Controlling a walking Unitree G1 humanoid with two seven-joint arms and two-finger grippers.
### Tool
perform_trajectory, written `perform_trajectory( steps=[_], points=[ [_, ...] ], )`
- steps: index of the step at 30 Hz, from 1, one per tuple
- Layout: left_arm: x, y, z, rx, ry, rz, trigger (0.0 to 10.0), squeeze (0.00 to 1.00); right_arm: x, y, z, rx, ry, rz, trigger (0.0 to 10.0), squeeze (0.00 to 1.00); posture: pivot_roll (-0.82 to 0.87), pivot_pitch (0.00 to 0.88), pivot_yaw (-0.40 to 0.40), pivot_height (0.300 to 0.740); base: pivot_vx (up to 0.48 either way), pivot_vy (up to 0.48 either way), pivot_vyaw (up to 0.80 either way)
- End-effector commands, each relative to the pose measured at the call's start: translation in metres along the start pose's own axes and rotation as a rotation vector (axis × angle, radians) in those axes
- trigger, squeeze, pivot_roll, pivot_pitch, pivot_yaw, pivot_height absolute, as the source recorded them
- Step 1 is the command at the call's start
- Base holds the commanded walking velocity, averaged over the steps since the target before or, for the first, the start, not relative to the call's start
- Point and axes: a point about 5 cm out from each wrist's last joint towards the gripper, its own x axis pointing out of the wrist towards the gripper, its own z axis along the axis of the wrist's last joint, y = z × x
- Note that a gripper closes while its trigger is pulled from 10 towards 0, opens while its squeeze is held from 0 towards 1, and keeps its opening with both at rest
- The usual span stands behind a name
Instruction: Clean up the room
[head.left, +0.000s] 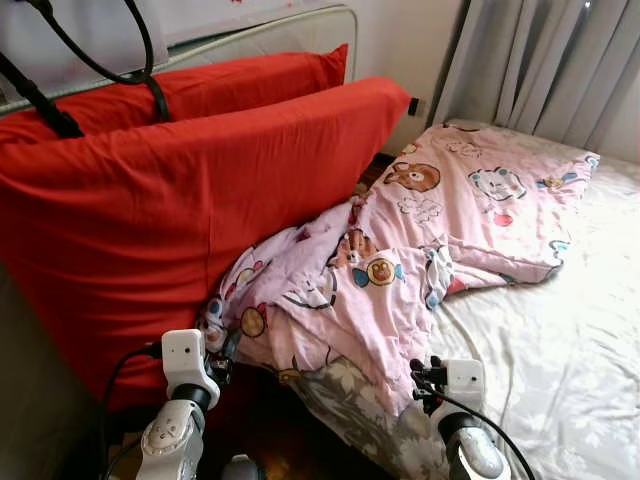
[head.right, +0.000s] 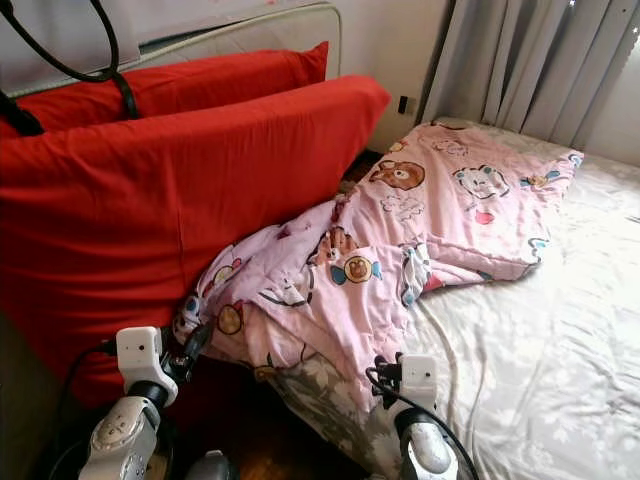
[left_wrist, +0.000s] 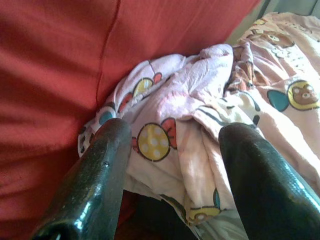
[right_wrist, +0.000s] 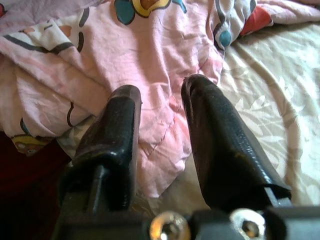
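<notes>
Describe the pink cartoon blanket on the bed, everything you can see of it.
The pink quilted blanket printed with cartoon bears and animals looks like soft cotton. It lies crumpled and partly folded across the cream floral bedsheet, its bunched end pressed against the big red cushion and hanging over the bed's edge. The open left pincer and open right pincer point at it.

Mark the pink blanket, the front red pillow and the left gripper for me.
pink blanket (head.left: 440, 215), left eye view, on its flat printed top.
front red pillow (head.left: 170, 210), left eye view, middle of its face.
left gripper (left_wrist: 172, 150), left wrist view, midway between its open fingers.
</notes>
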Motion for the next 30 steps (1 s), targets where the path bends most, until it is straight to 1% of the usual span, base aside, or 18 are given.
perform_trajectory(
  steps=[1, 7, 16, 20, 30],
  points=[
    [0.0013, -0.0011, 0.0026, 0.003, -0.001, -0.005, 10.0, 0.00, -0.0003, -0.0005, 0.0007, 0.007, -0.007, -0.004, 10.0, 0.00, -0.01, 0.019, -0.026, 0.631, 0.000, 0.000, 0.00],
    [0.0013, -0.0012, 0.0023, 0.004, 0.001, -0.006, 10.0, 0.00, -0.0001, -0.0004, 0.0011, 0.004, -0.009, -0.001, 10.0, 0.00, -0.01, 0.011, -0.024, 0.631, 0.000, 0.000, 0.00],
    [0.0026, -0.0023, 0.0021, 0.005, 0.006, -0.010, 10.0, 0.00, 0.0002, 0.0025, 0.0001, -0.013, -0.003, 0.035, 10.0, 0.00, -0.01, 0.000, -0.024, 0.631, 0.000, 0.000, 0.00],
    [0.0025, -0.0023, 0.0019, 0.006, 0.007, -0.012, 10.0, 0.00, 0.0002, 0.0052, -0.0002, -0.012, -0.005, 0.050, 10.0, 0.00, -0.01, 0.000, -0.024, 0.631, 0.000, 0.000, 0.80],
    [0.0024, -0.0035, 0.0014, 0.003, 0.009, -0.016, 10.0, 0.00, -0.0011, 0.0039, -0.0016, -0.012, -0.001, 0.052, 10.0, 0.00, -0.01, 0.001, -0.024, 0.631, 0.000, 0.000, 0.80]
  ],
)
